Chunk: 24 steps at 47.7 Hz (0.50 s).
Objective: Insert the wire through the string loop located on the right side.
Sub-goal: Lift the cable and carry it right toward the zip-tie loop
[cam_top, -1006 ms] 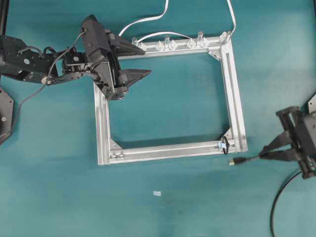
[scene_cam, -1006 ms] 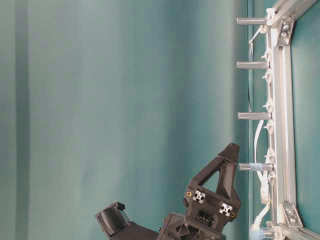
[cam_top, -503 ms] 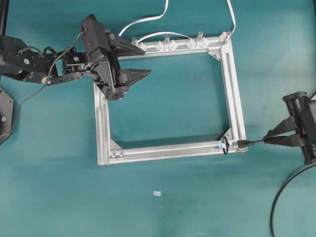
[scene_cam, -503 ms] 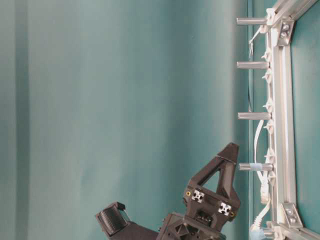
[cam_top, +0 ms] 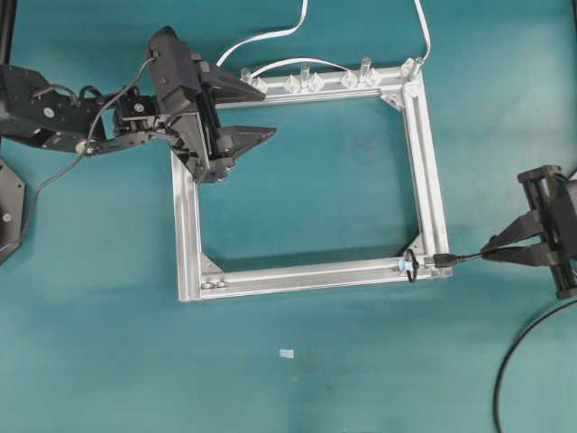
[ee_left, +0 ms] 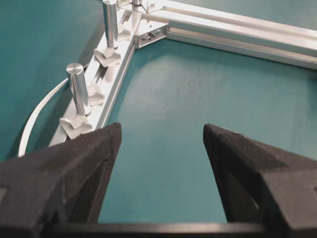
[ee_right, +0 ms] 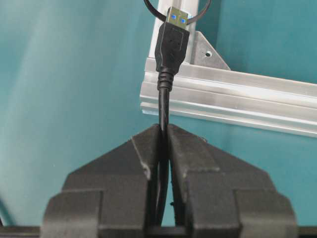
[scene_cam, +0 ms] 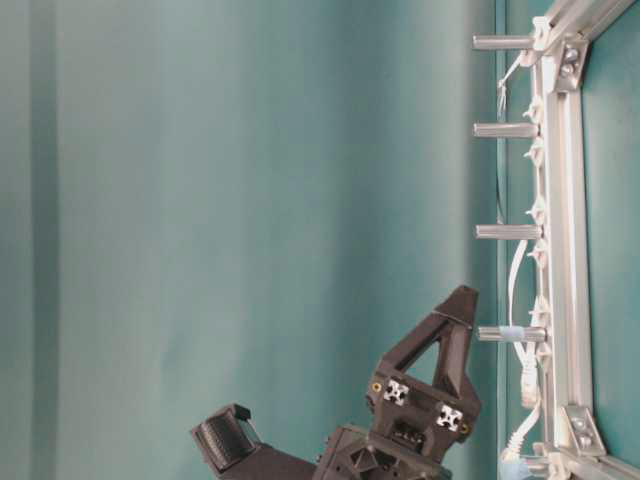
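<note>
Right gripper [ee_right: 164,144] clamps the wire [ee_right: 163,106], plug over the frame [cam_top: 431,198] corner, tip just at the loop [cam_top: 410,266] (blue mark at its tie). Left gripper [cam_top: 257,113] hovers above the frame's far left corner, jaws wide apart.

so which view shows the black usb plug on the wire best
The right wrist view: the black rectangular USB plug fills the upper centre, metal tip at the thin dark string loop, cable pinched in the right gripper. Overhead, the plug is tiny. The table-level and left wrist views miss it.
</note>
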Tool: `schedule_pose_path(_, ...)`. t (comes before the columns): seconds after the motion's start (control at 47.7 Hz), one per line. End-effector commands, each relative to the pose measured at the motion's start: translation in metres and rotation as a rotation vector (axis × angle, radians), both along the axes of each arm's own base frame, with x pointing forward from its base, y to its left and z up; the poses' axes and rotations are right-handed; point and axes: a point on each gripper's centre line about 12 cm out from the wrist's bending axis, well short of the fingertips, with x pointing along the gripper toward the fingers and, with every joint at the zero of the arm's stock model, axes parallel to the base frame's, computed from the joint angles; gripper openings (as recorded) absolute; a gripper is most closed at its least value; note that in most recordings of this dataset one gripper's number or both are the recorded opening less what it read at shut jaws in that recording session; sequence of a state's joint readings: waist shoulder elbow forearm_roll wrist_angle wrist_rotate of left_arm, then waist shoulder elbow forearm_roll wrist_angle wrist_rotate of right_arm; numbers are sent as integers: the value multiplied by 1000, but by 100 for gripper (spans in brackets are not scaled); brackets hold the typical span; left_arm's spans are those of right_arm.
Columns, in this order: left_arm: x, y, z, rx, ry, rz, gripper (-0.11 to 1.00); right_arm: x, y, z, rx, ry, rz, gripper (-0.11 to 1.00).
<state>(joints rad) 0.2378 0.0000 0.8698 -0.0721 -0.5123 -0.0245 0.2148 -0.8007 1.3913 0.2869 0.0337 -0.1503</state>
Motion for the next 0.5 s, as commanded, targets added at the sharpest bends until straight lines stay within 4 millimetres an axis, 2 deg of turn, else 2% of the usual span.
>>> schedule_pose_path(0.0,4,0,13,5,-40,-3,72,4,0,5,0,-15,-1,7)
schedule_pose_path(0.482,4,0,13,5,-40,-1,72,5,1,2,-4,3,-2,7)
